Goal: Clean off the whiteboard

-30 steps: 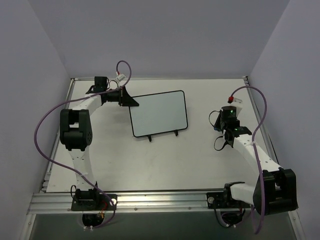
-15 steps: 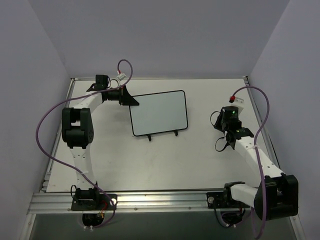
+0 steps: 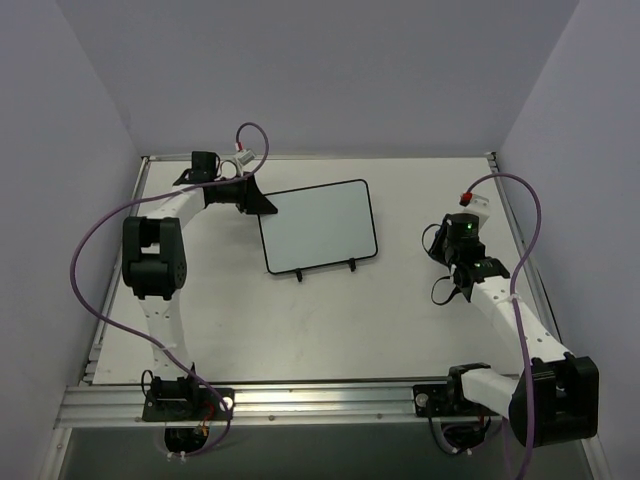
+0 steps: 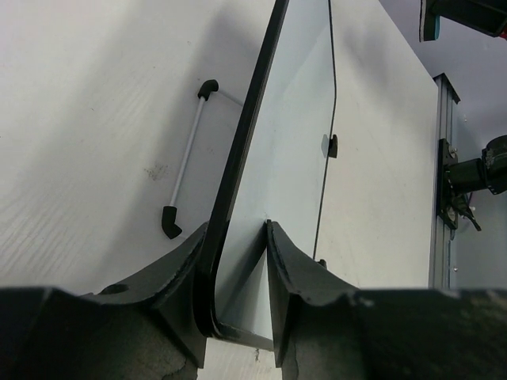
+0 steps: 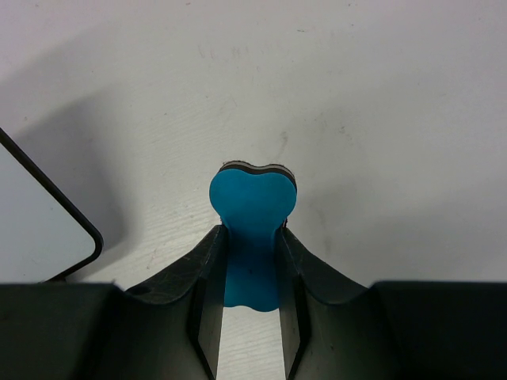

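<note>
As seen from above, stands at the far middle of the worktop (image 3: pixel 300 330), a little left of centre: board (image 3: pixel 318 228), face blank, black frame, two black feet (image 3: pixel 350 265) at the near edge. Leans rather than lies flat, by the left wrist view. Backed there by a thin white rod (image 4: pixel 186 162) with black ends, seen against the worktop just beside the frame.

Being let go at the far left corner by the left jaws: opening around the board, one finger (image 4: pixel 158 277) by the frame, the other by the white face. Reached by the left arm (image 3: pixel 150 260), bent along the left side.

Well apart on the right, right jaws pressed onto an eraser (image 5: pixel 252 210): blue, heart-shaped at the showing end, dark layer along its far edge. Pointed at bare worktop; not touching it. One rounded board corner at the left edge of the right wrist view, apart from the eraser. Right arm (image 3: pixel 510 310) angled back to its base at the near right.

Beyond these: purple cables (image 3: pixel 71 268) looping off both arms, metal rail (image 3: pixel 320 400) along the near edge, pale walls (image 3: pixel 330 70) on three sides.
</note>
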Robot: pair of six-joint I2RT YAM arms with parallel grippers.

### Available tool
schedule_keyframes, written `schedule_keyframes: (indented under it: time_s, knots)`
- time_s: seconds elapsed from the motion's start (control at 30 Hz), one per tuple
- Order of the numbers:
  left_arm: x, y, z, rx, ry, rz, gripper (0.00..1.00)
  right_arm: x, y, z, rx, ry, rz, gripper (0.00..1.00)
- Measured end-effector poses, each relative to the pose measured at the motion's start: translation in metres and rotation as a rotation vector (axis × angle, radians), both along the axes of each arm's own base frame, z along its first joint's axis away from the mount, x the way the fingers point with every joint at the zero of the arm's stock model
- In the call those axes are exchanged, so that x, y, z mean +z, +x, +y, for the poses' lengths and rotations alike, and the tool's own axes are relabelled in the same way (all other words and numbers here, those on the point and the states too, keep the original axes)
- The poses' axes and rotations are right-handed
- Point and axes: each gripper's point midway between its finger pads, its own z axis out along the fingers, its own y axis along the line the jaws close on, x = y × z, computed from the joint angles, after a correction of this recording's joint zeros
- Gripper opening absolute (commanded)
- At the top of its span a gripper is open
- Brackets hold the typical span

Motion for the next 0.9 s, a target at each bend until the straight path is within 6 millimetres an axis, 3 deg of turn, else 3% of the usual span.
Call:
schedule_keyframes:
  time_s: [0.3, 0.33, 0.43, 0.53, 0.57, 0.77, 0.9]
  knots:
    - [-0.001, 0.0, 0.003, 0.021, 0.025, -0.028, 0.48, -0.001, 0.0, 0.0, 0.004, -0.003, -0.001, 0.0]
    - [0.0, 0.001, 0.003, 0.025, 0.028, -0.032, 0.59, -0.001, 0.0, 0.0, 0.004, -0.004, -0.001, 0.0]
    - [-0.001, 0.003, 0.006, 0.044, 0.045, -0.043, 0.6, -0.001, 0.0, 0.0, 0.004, -0.004, 0.0, 0.0]
    - [-0.002, 0.006, 0.007, 0.057, 0.059, -0.055, 0.8, -0.001, 0.0, 0.0, 0.005, -0.005, 0.0, 0.0]
    - [-0.002, 0.007, 0.008, 0.065, 0.066, -0.059, 0.94, -0.001, 0.0, 0.0, 0.006, -0.006, 0.0, 0.0]
    - [-0.007, 0.011, 0.012, 0.104, 0.084, -0.057, 0.94, -0.004, 0.0, 0.0, 0.006, -0.008, 0.01, 0.0]
    - [0.001, 0.014, 0.014, 0.146, 0.087, -0.058, 0.94, -0.012, 0.0, 0.0, 0.008, -0.011, 0.036, 0.0]
